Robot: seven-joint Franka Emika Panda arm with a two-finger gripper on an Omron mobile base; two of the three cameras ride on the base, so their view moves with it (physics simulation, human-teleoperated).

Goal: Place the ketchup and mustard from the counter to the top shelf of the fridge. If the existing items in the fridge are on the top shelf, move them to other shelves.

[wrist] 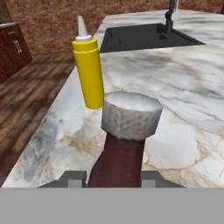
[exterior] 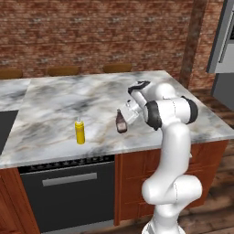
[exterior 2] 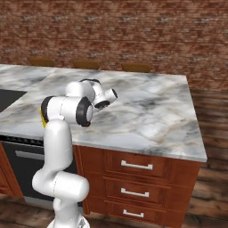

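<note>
The ketchup (exterior: 121, 122) is a dark red-brown bottle with a white cap, standing on the marble counter (exterior: 68, 100) near its front edge. My gripper (exterior: 126, 115) reaches it from the right and is shut on its body. In the hand view the ketchup (wrist: 119, 159) rises between my fingertips (wrist: 72, 177), with its cap just ahead. The mustard (exterior: 80, 132), a yellow bottle with a white nozzle, stands upright to the left of the ketchup and apart from it. It appears again as the mustard (wrist: 89, 70) beyond the cap. The fridge's top shelf is out of view.
A black sink (wrist: 144, 37) with a faucet (wrist: 171, 15) lies farther along the counter. A dark oven front (exterior: 68, 192) sits below the counter edge. A grey steel appliance (exterior: 223, 41) stands at the far right. Wooden stools (exterior: 64, 71) line the far side.
</note>
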